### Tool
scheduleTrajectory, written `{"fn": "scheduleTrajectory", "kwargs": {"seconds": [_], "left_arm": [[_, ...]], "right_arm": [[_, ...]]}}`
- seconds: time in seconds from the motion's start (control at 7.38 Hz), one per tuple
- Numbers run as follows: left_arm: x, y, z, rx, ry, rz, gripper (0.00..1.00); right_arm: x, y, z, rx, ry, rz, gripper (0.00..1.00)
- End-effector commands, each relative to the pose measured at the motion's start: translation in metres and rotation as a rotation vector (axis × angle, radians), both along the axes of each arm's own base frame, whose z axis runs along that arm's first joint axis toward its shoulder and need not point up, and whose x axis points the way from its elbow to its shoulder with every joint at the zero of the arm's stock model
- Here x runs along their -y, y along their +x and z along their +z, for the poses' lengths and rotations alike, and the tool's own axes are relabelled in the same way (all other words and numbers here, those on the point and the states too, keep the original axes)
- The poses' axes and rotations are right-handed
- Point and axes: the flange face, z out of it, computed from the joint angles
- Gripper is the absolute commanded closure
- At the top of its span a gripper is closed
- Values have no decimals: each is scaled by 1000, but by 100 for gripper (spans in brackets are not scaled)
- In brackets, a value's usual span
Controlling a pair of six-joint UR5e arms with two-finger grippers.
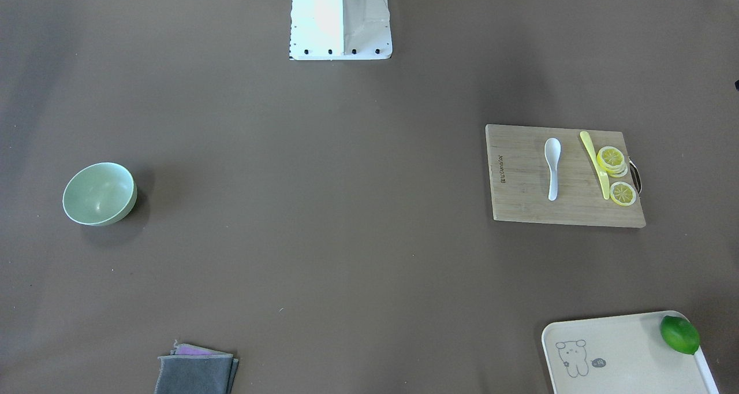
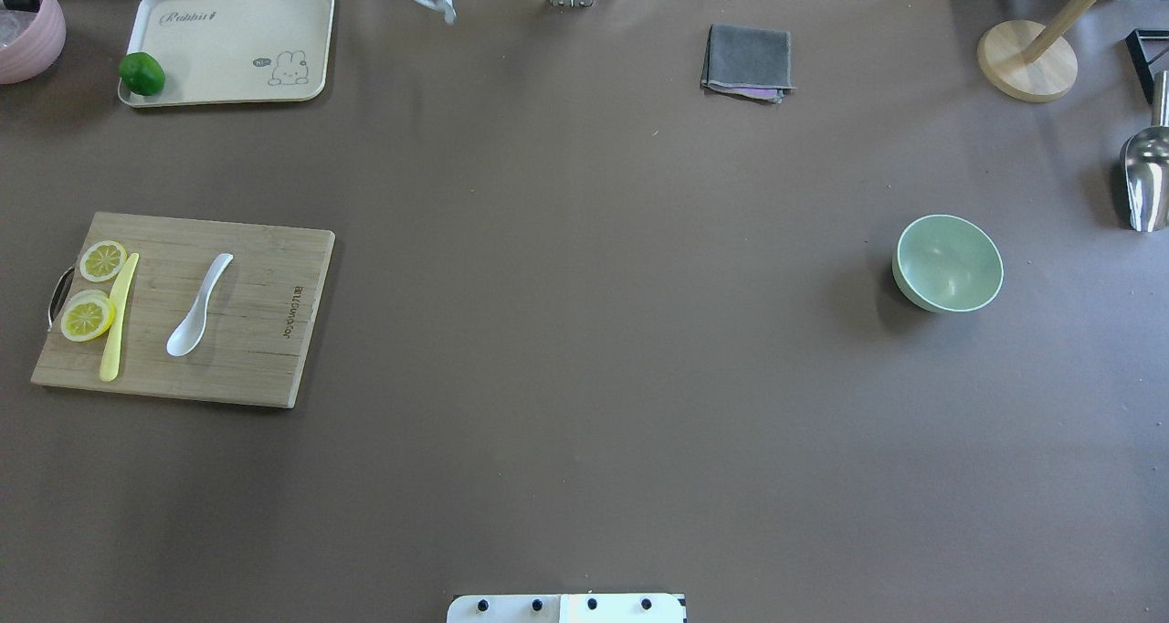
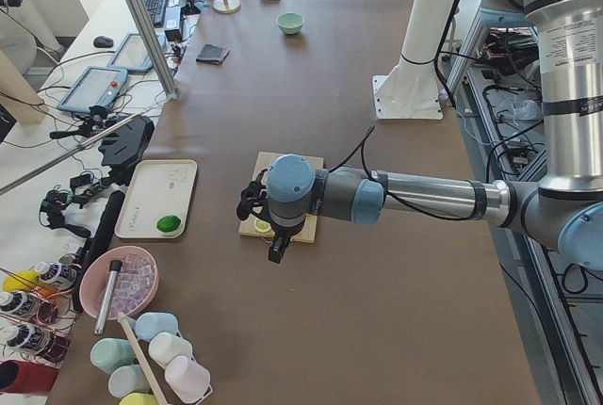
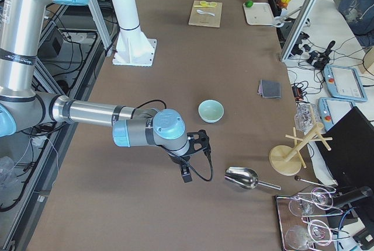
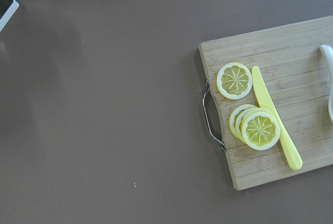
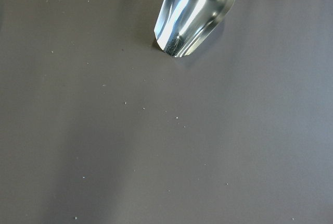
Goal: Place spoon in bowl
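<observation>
Left gripper (image 3: 252,205) shows only in the left side view, hanging over the handle end of the cutting board (image 2: 256,331); can't tell if its jaws are apart or together. Right gripper (image 4: 200,139) shows only in the right side view, above bare table near the bowl (image 2: 947,263) and the metal scoop (image 4: 241,177); jaw state can't be told either. Neither gripper shows in the overhead or front view. Spoon (image 2: 198,305) lies flat on the board, about mid-board, scoop end toward the robot and handle pointing away, touching nothing else. Yellow knife (image 2: 119,317) lies beside it on the handle side of the board, roughly parallel, with lemon slices (image 2: 87,316) against its outer edge. Left wrist camera sees the slices, the knife and only a sliver of the spoon at its right edge. Bowl sits upright on the robot's right side of the table, well apart from the board, nothing in it. Right wrist camera sees the scoop's open mouth and bare table. Far side of the table: tray (image 2: 228,38) with a lime (image 2: 142,73) on its corner, and a folded grey cloth (image 2: 747,61).
</observation>
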Motion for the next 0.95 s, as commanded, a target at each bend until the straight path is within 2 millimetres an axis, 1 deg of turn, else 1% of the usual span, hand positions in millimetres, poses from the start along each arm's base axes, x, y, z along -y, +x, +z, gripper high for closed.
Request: {"fn": "scheduleTrajectory", "kwargs": {"seconds": [0.0,0.41,0.54,0.81], "left_arm": [[-1,-2,-6,9,11,-4,2],[0,-2,-3,11,0,-11,2],[-4,-3,0,14,-6,-15,2],[-4,-3,2,9,-10,-15,2]], "right_arm": [[0,0,-1,7,0,0,0],[4,-1,-4,7,8,0,0],[3,-1,-7,11,21,-8,0],[3,-2,-4,14,22,-6,0]]}}
